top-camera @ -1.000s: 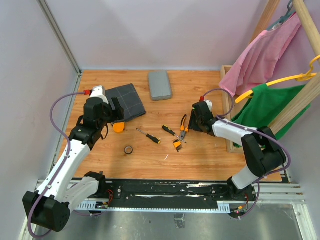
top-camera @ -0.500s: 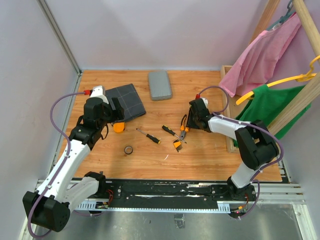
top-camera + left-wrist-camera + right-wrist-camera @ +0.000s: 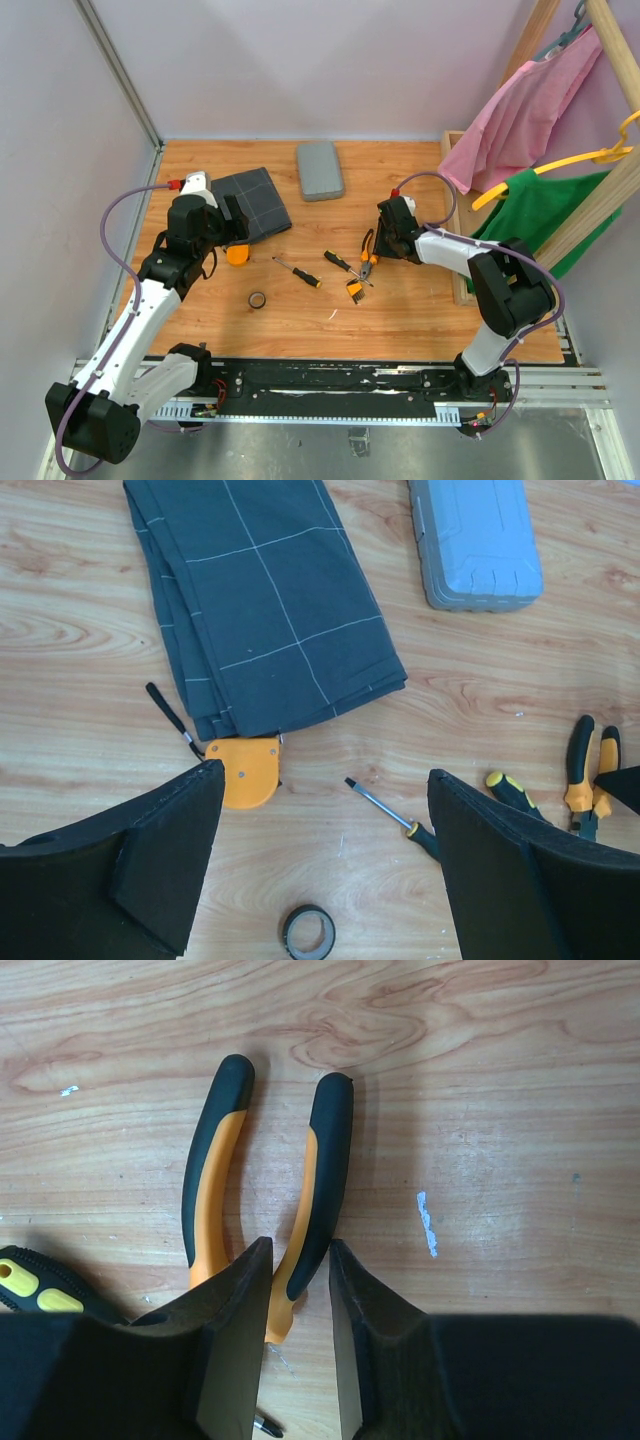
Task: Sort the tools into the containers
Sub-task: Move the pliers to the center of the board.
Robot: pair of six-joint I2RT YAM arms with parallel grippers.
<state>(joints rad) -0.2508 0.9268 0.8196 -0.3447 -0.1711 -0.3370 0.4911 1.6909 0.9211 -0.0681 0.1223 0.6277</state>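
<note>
Jaws on my right gripper (image 3: 298,1250) are nearly together, one finger each side of a single handle of the pliers (image 3: 213,1170), down near the pivot. Looks like contact; can't tell if it's a firm pinch. Pliers lie flat on the table (image 3: 500,1080), long axis 12–6 in my wrist view, handles to 12, head under me at 6. The other handle sits outside the jaws at 11, so I expect the tool to swing on lift.

Left gripper (image 3: 325,780): jaws wide apart, holding nothing, hovering by the round orange piece (image 3: 243,772) at the pouch (image 3: 270,610) edge.

From overhead, the grey case (image 3: 320,170) is at 11 from the pliers and the pouch at 10. Right arm is nearer the pliers.

Room: bare wood toward 11. Wooden rack frame (image 3: 452,200) near at 2–3. Screwdriver handle (image 3: 40,1290) just beside me at 8. Best to go straight up first.
</note>
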